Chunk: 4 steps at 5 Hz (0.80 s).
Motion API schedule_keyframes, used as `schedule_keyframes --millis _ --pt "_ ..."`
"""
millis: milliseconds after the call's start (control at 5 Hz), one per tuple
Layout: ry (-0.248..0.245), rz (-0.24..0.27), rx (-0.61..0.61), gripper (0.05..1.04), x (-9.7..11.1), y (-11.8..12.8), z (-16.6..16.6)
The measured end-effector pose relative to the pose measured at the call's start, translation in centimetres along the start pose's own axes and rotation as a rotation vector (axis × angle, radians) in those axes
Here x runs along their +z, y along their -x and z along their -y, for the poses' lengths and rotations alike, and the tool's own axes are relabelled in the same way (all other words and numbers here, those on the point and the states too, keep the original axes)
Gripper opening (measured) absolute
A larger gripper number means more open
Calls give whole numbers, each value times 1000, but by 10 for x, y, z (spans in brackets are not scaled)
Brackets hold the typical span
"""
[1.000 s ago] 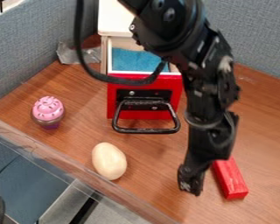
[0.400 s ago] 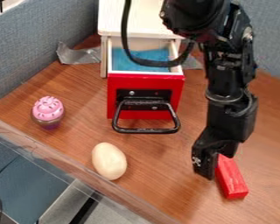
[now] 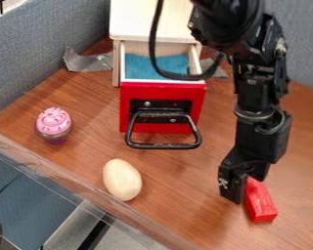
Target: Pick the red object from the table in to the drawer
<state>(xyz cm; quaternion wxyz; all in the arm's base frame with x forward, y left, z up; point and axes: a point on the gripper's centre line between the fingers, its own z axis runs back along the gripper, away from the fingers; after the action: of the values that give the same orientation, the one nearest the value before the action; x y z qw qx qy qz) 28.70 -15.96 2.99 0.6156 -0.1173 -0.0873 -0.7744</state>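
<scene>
A solid red, oblong block (image 3: 260, 202), its sides flat and its edges straight, lies on the wood-grain desk (image 3: 185, 183) at the right of the camera view, its upper end beside the black robot hand (image 3: 234, 184). The hand, marked with a small white patch, hangs low over the desk; how far it is open, and whether it grips the block, cannot be told. Up and to the left, a red-fronted drawer (image 3: 132, 93) with a black handle (image 3: 163, 146) stands open, blue lining (image 3: 143, 67) inside. An egg (image 3: 122, 179) and a pink-topped cupcake (image 3: 54, 125) sit farther left.
</scene>
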Motion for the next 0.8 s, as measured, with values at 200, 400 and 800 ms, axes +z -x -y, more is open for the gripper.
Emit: schedule_keyframes --millis 200,400,800 --pt "-15 -2 -75 999 0 -8 -6" --pt "-22 -3 -125 999 0 -10 -7" --pt "-11 -30 -145 1000 -9 -7 -11"
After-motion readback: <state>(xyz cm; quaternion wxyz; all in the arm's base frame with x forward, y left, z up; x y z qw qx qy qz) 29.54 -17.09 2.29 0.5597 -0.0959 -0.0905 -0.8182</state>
